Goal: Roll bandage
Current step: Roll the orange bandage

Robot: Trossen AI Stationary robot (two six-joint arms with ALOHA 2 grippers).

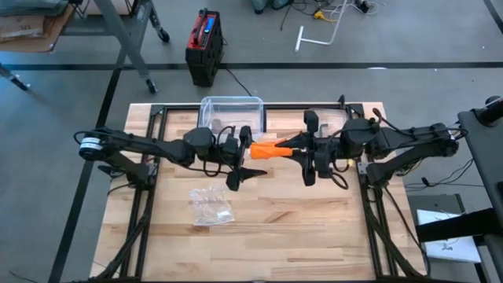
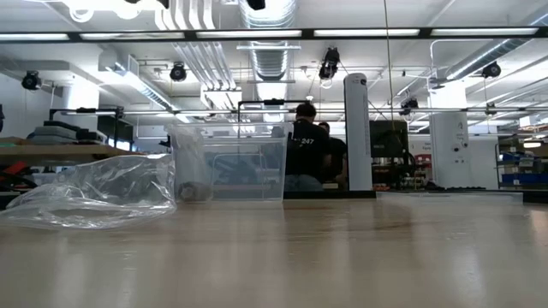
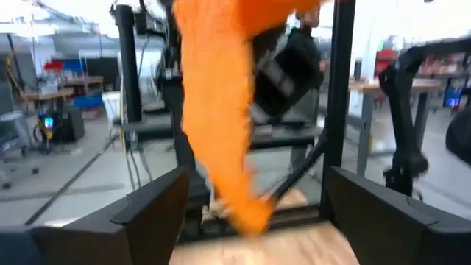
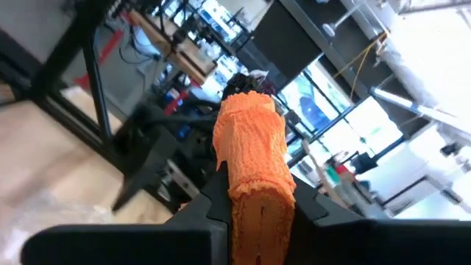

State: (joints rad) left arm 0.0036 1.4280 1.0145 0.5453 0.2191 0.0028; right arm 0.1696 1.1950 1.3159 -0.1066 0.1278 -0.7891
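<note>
Right gripper (image 1: 302,152) holds the orange bandage (image 1: 269,149) pinched between narrow fingers, above the table's (image 1: 299,228) far middle. Left gripper (image 1: 245,153), fingers wide, flanks its free end.

Orange bandage (image 1: 267,149); clear plastic bin (image 1: 233,111); pale wood table (image 1: 299,228).

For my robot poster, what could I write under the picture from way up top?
Right pincer holds out an orange bandage toward the open left pincer.

Four views around the table (image 1: 259,228)
High looks straight down; low skims level across it; both wrists closely face the bandage (image 4: 254,169), also seen from above.
</note>
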